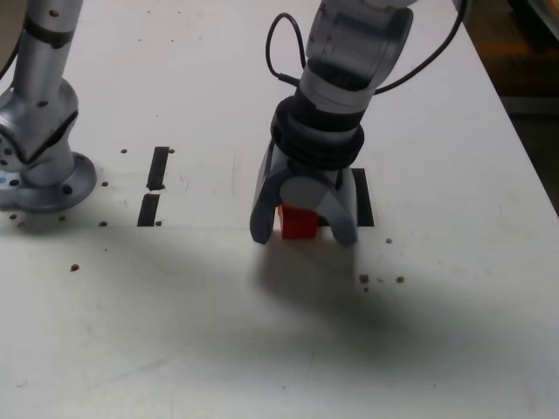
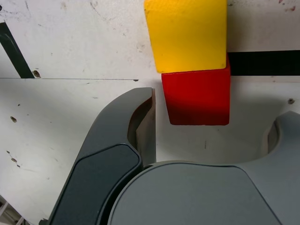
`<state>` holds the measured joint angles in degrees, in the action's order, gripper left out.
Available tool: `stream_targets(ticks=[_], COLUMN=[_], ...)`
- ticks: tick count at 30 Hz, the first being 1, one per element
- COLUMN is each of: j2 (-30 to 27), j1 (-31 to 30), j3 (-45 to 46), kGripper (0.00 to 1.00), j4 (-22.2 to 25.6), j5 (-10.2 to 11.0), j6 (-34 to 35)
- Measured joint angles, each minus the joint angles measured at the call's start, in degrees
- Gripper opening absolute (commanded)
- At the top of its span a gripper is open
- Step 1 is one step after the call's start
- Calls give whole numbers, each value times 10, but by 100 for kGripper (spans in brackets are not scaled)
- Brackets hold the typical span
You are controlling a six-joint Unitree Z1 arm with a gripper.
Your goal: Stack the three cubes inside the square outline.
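- Open wide at the gripper [image 1: 303, 237], gripping nothing.
- Just beyond the fingers, stacked: yellow cube [image 2: 187, 35] on red cube [image 2: 197, 98].
- At the exterior view's right, beside the stack: black tape of the square outline [image 1: 364, 196], mostly hidden.
- Farther left: two short tape strips [image 1: 158, 168].

Upper cube [image 2: 187, 37] on lower cube [image 1: 299, 225], which I see between my fingers [image 1: 262, 214], strips [image 1: 158, 168] off to the exterior view's left
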<state>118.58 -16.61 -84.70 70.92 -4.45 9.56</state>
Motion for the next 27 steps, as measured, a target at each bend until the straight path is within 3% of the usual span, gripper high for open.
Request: stream_targets(ticks=[5, 16, 21, 27], j2=[8, 8, 6, 0], j1=[9, 17, 18, 20], j3=[9, 19, 23, 38], kGripper=[74, 32, 22, 18], j4=[-6, -40, -60, -68], j5=[2, -7, -16, -20], j6=[-4, -14, -26, -29])
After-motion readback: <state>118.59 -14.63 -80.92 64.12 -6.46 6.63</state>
